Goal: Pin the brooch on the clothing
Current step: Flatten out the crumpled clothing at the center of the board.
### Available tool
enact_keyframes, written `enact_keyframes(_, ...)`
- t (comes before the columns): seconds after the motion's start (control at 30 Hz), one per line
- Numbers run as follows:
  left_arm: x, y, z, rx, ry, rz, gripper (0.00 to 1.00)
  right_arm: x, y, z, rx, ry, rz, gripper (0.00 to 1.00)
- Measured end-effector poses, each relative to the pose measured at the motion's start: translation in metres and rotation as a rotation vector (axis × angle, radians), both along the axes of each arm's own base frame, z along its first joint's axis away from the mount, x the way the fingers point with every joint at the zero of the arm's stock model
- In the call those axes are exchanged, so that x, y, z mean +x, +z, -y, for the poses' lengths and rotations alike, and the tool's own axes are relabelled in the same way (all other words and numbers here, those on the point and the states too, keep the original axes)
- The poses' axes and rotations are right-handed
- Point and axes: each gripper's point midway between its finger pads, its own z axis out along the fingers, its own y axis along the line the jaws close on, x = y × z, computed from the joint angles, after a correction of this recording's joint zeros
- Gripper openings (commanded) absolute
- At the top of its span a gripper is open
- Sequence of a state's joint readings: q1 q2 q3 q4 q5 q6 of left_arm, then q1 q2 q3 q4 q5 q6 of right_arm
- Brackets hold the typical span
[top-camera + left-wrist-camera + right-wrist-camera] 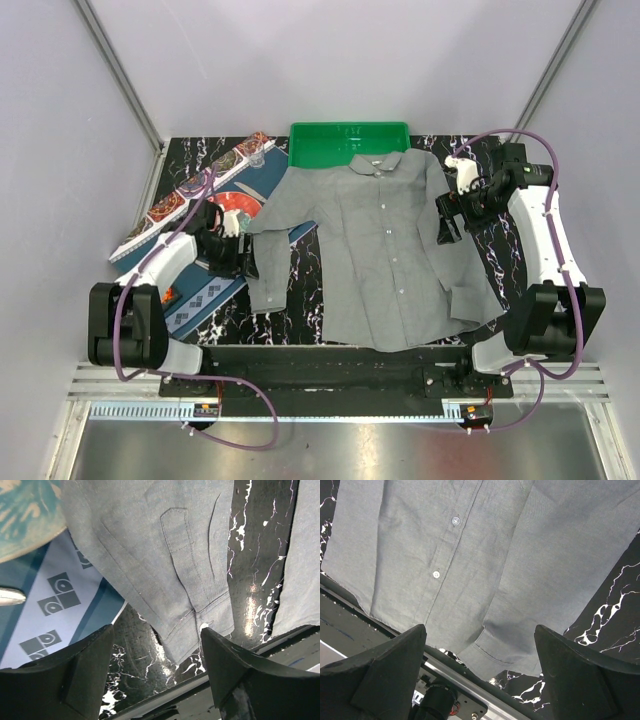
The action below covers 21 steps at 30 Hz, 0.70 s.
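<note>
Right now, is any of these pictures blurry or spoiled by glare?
Top external: evenly lit and sharp across the shirt. Left wrist: bright glare on the glossy black table; the plate at the corner is blurred. Right wrist: buttons crisp, near fingers dark and soft.

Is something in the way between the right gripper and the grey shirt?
No, nothing visible is. The right gripper hangs open just above the shirt, and its own camera shows bare grey cloth and two small buttons below it.
</note>
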State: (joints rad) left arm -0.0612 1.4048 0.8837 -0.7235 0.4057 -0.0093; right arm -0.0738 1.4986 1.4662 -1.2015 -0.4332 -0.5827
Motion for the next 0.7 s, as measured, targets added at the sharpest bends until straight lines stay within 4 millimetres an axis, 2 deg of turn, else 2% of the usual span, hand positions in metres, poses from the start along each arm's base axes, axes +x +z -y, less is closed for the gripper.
enact_keyframes(0.13, -0.001, -0.016, 0.006, -0.022, 0.037, -0.061, 0.66, 0.002, 0.001, 0.002, -0.014, 0.0, 0.008, 0.95)
enact_keyframes(0.2, -0.001, -0.025, 0.007, -0.024, 0.052, -0.098, 0.58, 0.003, 0.003, 0.004, -0.024, -0.002, 0.016, 0.95)
enact_keyframes(0.3, -0.002, -0.035, 0.008, -0.03, 0.067, -0.137, 0.38, 0.006, 0.007, 0.005, -0.027, -0.002, 0.028, 0.95)
enact_keyframes(0.33, -0.002, -0.037, 0.009, -0.034, 0.07, -0.145, 0.24, 0.007, 0.008, 0.005, -0.027, -0.002, 0.033, 0.95)
enact_keyframes(0.43, 0.001, -0.038, 0.011, -0.048, 0.075, -0.143, 0.0, 0.008, 0.008, 0.005, -0.028, -0.003, 0.033, 0.95)
enact_keyframes(0.53, 0.006, -0.034, 0.012, -0.053, 0.071, -0.126, 0.0, 0.009, 0.007, 0.006, -0.031, -0.003, 0.027, 0.95)
enact_keyframes(0.6, 0.016, -0.022, 0.006, -0.031, 0.066, -0.101, 0.0, 0.009, 0.005, 0.006, -0.032, -0.003, 0.024, 0.94)
enact_keyframes(0.63, 0.026, -0.012, -0.001, -0.008, 0.066, -0.07, 0.0, 0.01, 0.005, 0.006, -0.031, -0.004, 0.021, 0.92)
enact_keyframes(0.7, 0.061, 0.023, -0.022, 0.093, 0.025, 0.065, 0.0, 0.01, 0.003, 0.005, -0.028, -0.003, 0.015, 0.91)
